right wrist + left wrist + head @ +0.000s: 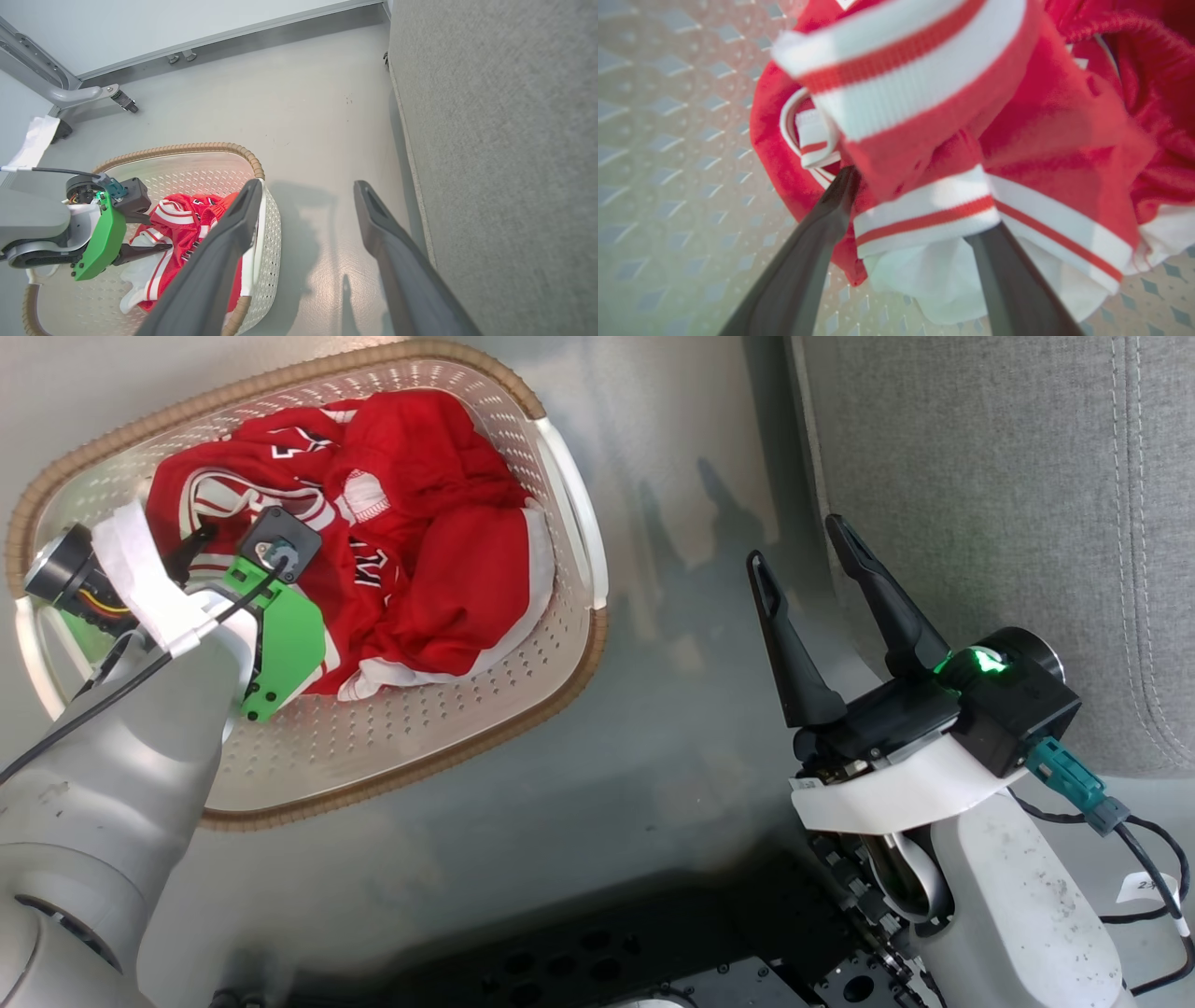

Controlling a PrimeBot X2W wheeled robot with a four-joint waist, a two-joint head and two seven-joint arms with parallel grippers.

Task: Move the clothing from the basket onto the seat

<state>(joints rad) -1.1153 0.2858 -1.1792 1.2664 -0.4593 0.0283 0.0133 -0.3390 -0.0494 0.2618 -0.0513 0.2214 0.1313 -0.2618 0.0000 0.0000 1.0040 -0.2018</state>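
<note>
The left gripper (917, 200) is down inside the basket (392, 747), pushed into the red clothing (420, 541). Its fingers (822, 224) are spread wide, with a bunched red-and-white striped band lying between them. The left finger touches the fabric along its inner side, and the tip of the other is at the edge of the striped band. They are not clamped on anything.

All the clothing lies heaped in the basket, which stands on the floor (672, 523).

The right gripper (798, 541) hangs over the bare floor between the basket and the grey seat (1008, 523), closer to the seat. Its fingers (789, 644) are spread apart, empty and touching nothing.
</note>
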